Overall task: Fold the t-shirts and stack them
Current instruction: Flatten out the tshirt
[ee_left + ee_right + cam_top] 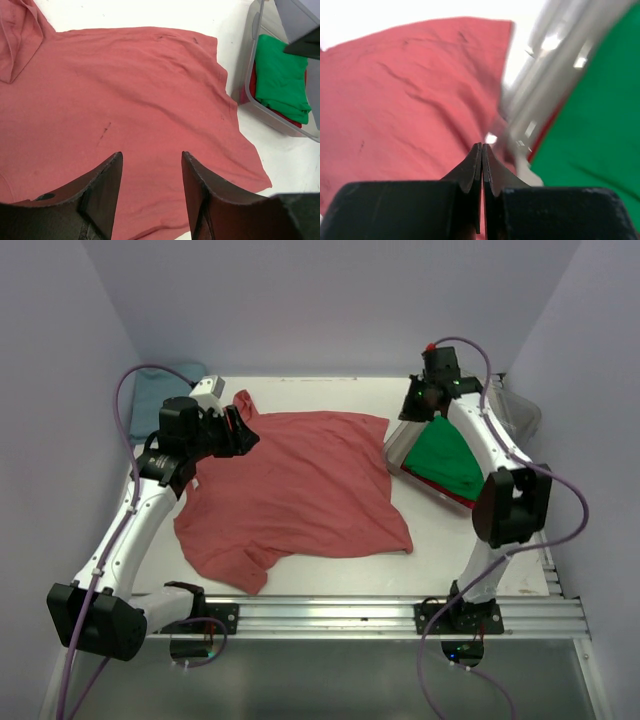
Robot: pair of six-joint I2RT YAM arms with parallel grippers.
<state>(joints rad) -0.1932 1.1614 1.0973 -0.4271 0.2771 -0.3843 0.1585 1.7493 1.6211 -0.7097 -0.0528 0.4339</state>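
A salmon-red t-shirt (300, 490) lies spread, slightly rumpled, on the white table; it fills the left wrist view (125, 95) and shows in the right wrist view (405, 95). My left gripper (246, 434) hovers open and empty over its back-left part, the jaws wide apart (151, 162). My right gripper (408, 412) is shut on nothing (482, 147) at the shirt's back-right corner, next to the bin's rim. A green t-shirt (445, 455) lies folded on a red one (251, 82) in the bin. A teal-blue shirt (160, 390) lies at the back left.
The clear plastic bin (520, 415) stands tilted at the right of the table; its rim (555, 65) is close beside my right fingers. Lilac walls enclose the table on three sides. A metal rail (400, 612) runs along the near edge.
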